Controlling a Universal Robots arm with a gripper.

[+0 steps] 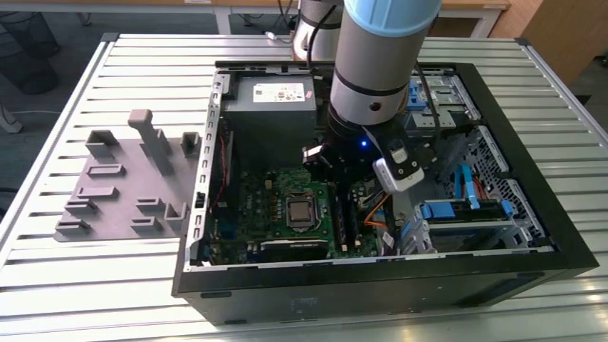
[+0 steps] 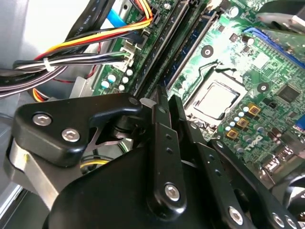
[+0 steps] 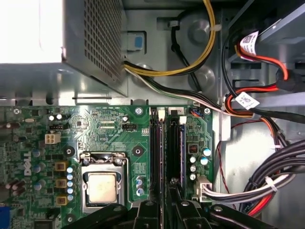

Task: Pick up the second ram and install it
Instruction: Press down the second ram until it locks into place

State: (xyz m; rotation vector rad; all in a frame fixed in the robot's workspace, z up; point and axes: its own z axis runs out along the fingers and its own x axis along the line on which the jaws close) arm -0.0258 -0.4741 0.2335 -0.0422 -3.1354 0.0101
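Note:
My gripper reaches down into the open computer case, over the long black memory slots to the exterior view's right of the processor socket. In both wrist views its black fingers stand close together. They are part open around the second ram, a thin dark strip seen edge-on that lines up with the slots. I cannot tell whether it sits in a slot or just above one.
The green motherboard lies below, with the power supply box behind it. Cable bundles and drive bays crowd the slots' other side. A grey fixture with upright blocks stands outside the case on the slatted table, at the exterior view's left.

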